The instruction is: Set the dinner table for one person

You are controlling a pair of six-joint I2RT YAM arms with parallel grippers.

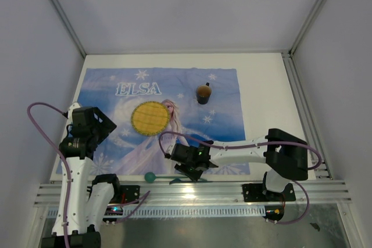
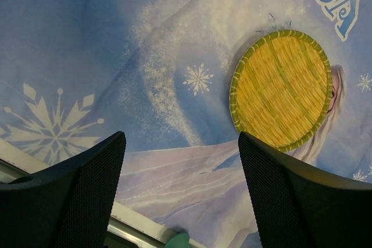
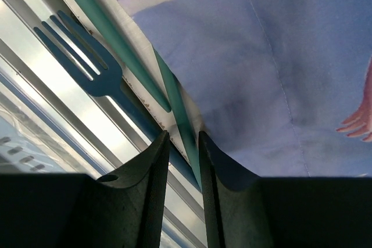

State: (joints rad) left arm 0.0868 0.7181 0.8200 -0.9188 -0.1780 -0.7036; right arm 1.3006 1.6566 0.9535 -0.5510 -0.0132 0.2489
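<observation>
The large flat white surface (image 1: pixel 264 85) with silver rails is being set for one dinner. It lies under everything, and most of its middle is covered by a blue printed cloth (image 1: pixel 224 117). A round yellow woven plate with a green rim (image 1: pixel 150 118) is laid in the middle of the cloth, likely because the eating place is built round it. A small dark cup (image 1: pixel 203 93) is stood past the plate, to the right, where a drink would be easy to reach.

The right tool (image 3: pixel 183 137) is held low at the near edge of the cloth, by the silver rail (image 1: pixel 325 190). Its fingers are closing around a thin teal plastic handle (image 3: pixel 174 94), probably so that it can be lifted and laid beside the plate. A flat blue plastic fork (image 3: pixel 87 65) and a second long teal handle (image 3: pixel 110 30) are seen lying just beside it, not yet placed.

The left tool (image 2: pixel 180 137) is held up over the left part of the cloth. Its fingers are spread wide and nothing is held in them. It is likely parked there to be out of the way.
</observation>
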